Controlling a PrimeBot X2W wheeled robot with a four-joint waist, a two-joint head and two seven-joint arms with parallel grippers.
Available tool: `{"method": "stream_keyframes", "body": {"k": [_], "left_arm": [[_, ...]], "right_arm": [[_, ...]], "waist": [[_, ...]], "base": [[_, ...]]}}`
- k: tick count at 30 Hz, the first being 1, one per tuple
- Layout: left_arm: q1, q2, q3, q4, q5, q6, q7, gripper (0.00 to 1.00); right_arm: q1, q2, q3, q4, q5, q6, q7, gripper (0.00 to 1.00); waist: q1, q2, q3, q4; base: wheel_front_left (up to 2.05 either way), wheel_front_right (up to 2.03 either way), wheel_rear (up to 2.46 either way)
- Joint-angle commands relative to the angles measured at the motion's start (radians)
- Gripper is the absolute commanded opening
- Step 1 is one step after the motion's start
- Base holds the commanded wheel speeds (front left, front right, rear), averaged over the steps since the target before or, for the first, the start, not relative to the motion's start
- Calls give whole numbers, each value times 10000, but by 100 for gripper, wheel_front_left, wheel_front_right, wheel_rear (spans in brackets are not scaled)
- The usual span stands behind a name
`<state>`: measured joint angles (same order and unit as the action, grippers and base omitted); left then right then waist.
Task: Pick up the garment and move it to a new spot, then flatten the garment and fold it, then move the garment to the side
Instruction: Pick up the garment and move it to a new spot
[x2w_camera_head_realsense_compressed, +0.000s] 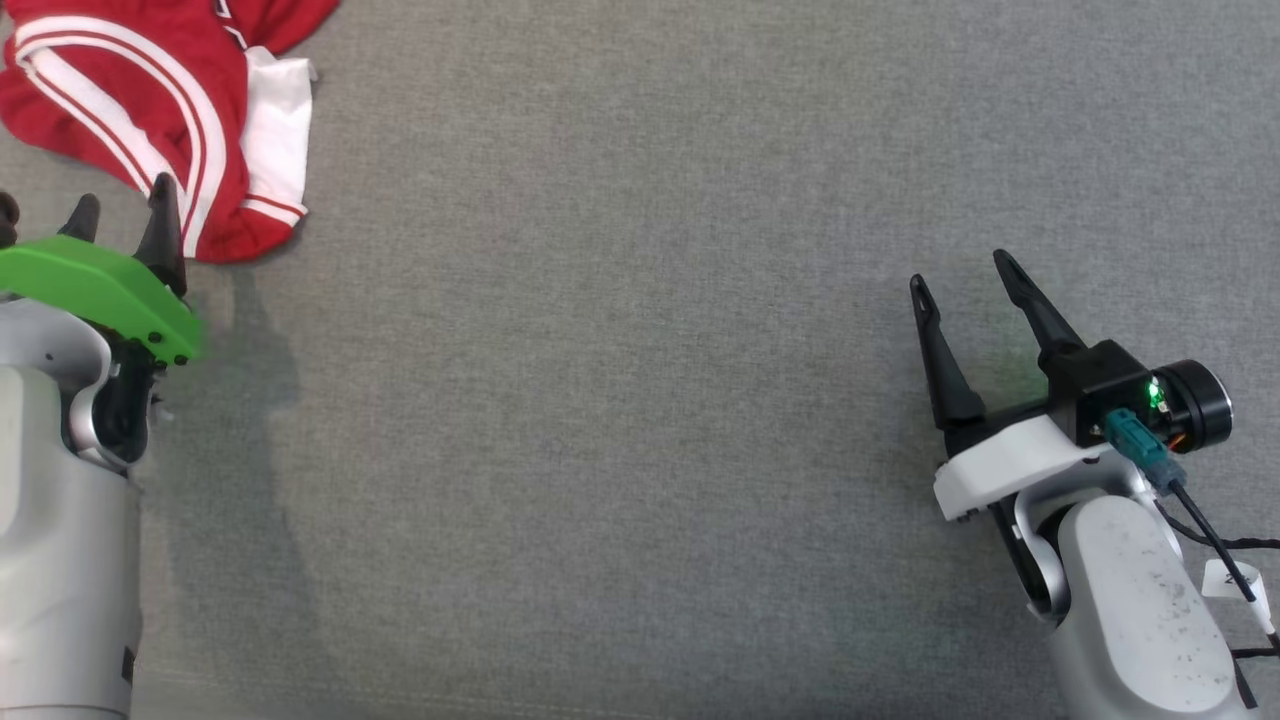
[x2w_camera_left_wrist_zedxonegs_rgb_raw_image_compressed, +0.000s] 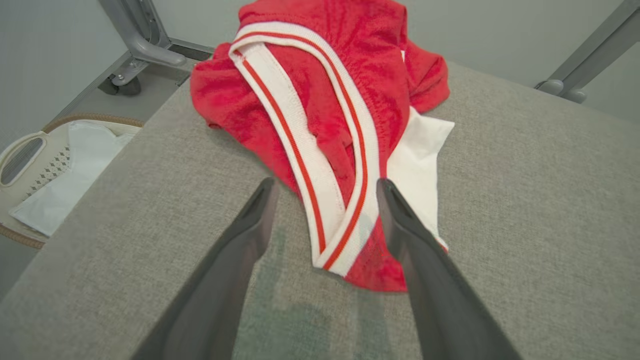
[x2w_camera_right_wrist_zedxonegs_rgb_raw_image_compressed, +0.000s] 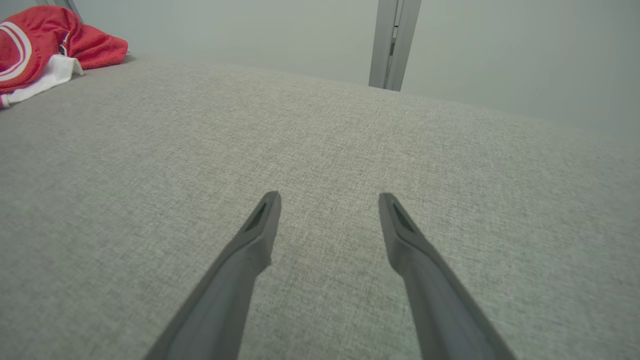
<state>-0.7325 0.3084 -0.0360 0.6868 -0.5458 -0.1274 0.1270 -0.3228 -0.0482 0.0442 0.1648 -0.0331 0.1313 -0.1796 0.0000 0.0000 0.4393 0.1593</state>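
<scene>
- The red garment (x2w_camera_head_realsense_compressed: 150, 110) lies crumpled at the far left corner of the grey fabric worktop (x2w_camera_head_realsense_compressed: 620, 400), and the head view's top and left edges cut part of it off.
- It is red mesh cloth with a broad white band edged by thin red stripes, and a plain white panel (x2w_camera_head_realsense_compressed: 275, 130) shows on its right side.
- The left pincer (x2w_camera_head_realsense_compressed: 123, 195) has its two dark fingers spread apart, with nothing between them but air. The tips stand at the garment's near hem.
- In the left wrist view the striped band of the garment (x2w_camera_left_wrist_zedxonegs_rgb_raw_image_compressed: 320, 100) runs down between the fingers of the left pincer (x2w_camera_left_wrist_zedxonegs_rgb_raw_image_compressed: 326, 184). Whether either tip touches the cloth cannot be told.
- A bright green cover (x2w_camera_head_realsense_compressed: 90, 285) sits over the left wrist.
- The right pincer (x2w_camera_head_realsense_compressed: 958, 270) is well apart from the garment, over bare worktop at the lower right, with its fingers also spread wide and holding nothing.
- In the right wrist view the right pincer (x2w_camera_right_wrist_zedxonegs_rgb_raw_image_compressed: 329, 195) points across the worktop (x2w_camera_right_wrist_zedxonegs_rgb_raw_image_compressed: 325, 125), and the garment (x2w_camera_right_wrist_zedxonegs_rgb_raw_image_compressed: 45, 45) shows at the upper left.
- Beside the worktop's left edge stands a pale basket (x2w_camera_left_wrist_zedxonegs_rgb_raw_image_compressed: 20, 160) with white cloth (x2w_camera_left_wrist_zedxonegs_rgb_raw_image_compressed: 75, 170) in it, near a grey metal frame leg (x2w_camera_left_wrist_zedxonegs_rgb_raw_image_compressed: 140, 40).
</scene>
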Motion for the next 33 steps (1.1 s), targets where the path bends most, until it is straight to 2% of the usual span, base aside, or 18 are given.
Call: {"method": "stream_keyframes", "body": {"k": [1, 11, 12, 13, 14, 15, 16, 22, 33], "left_arm": [[-170, 18, -166, 124, -109, -49, 131, 100], [-826, 471, -829, 917, -870, -47, 986, 100], [-849, 501, -878, 987, -937, -47, 1030, 93], [-844, 490, -923, 1038, -991, -48, 1092, 51], [-845, 501, -990, 1084, -1039, -48, 1110, 33], [-854, 533, -1040, 1109, -1071, -48, 1103, 9], [-865, 601, -1077, 1113, -1081, -48, 1005, 0], [-950, 968, -1104, 985, -1044, -24, 382, 0], [-907, 2154, -1502, -350, -720, -25, 481, 0]], "right_arm": [[-141, -41, 7, -133, -59, -11, 37, 100], [-48, -41, -97, -636, -124, -12, 237, 100], [-40, -39, -118, -660, -109, -12, 236, 100], [-30, -41, -134, -675, -86, -12, 228, 100], [-22, -41, -150, -674, -63, -12, 212, 100], [-23, -42, -166, -659, -46, -12, 196, 100], [-28, -42, -189, -629, -26, -13, 170, 100], [-37, -41, -246, -350, 210, -12, -74, 100], [159, -42, 28, 880, 1032, -12, -641, 100]], "waist": [[0, 0, 389, -236], [0, 0, 824, -488], [0, 0, 840, -511], [0, 0, 847, -528], [0, 0, 850, -545], [0, 0, 844, -555], [0, 0, 826, -560], [0, 0, 409, -530], [0, 0, -1512, -780]], "base": [[0, 0, 0], [0, 0, 0], [0, 0, 0], [0, 0, 0], [0, 0, 0], [0, 0, 0], [0, 0, 0], [0, 0, 0], [0, 0, 0]]}}
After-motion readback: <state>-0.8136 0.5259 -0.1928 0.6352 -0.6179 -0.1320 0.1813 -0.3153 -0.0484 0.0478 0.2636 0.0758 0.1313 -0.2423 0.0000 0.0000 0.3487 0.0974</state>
